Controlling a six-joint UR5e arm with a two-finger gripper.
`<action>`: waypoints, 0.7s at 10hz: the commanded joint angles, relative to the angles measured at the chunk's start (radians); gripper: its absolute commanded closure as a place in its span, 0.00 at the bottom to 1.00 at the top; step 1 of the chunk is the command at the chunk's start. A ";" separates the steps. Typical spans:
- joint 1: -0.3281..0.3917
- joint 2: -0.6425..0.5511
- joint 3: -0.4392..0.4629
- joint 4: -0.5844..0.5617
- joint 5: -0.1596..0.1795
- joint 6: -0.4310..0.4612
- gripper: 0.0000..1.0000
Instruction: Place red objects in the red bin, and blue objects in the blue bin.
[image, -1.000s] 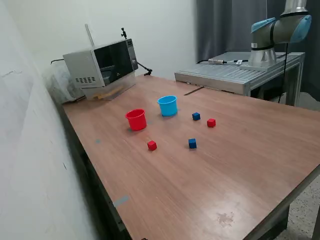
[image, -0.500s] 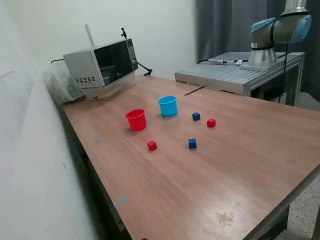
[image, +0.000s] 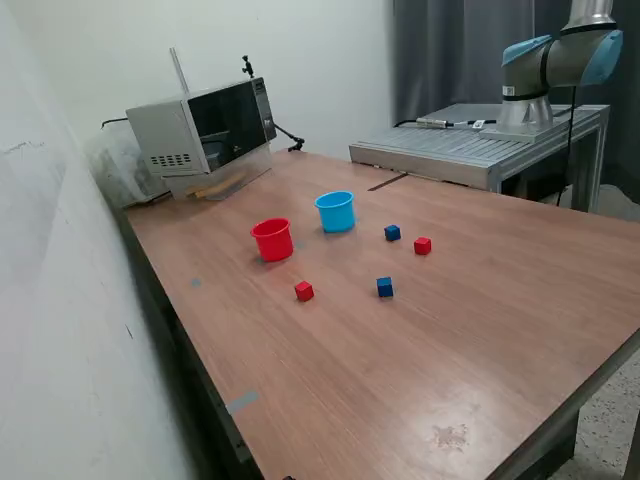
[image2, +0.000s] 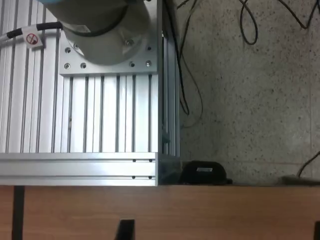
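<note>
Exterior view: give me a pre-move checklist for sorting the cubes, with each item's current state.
1. Red cup upright, mouth open: ok.
2. Blue cup upright, mouth open: ok.
3. Red cubes on the table, apart from other things: ok.
4. Blue cubes on the table, apart from other things: ok.
5. Cups empty: cannot tell, their insides are not visible.
6. Gripper open: ok; its dark tips show at the wrist view's edge.
</note>
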 joint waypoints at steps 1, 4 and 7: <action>-0.009 0.002 -0.005 -0.008 0.002 -0.001 0.00; -0.009 0.011 -0.008 -0.093 -0.044 -0.001 0.00; -0.012 0.115 -0.125 -0.293 -0.052 -0.001 0.00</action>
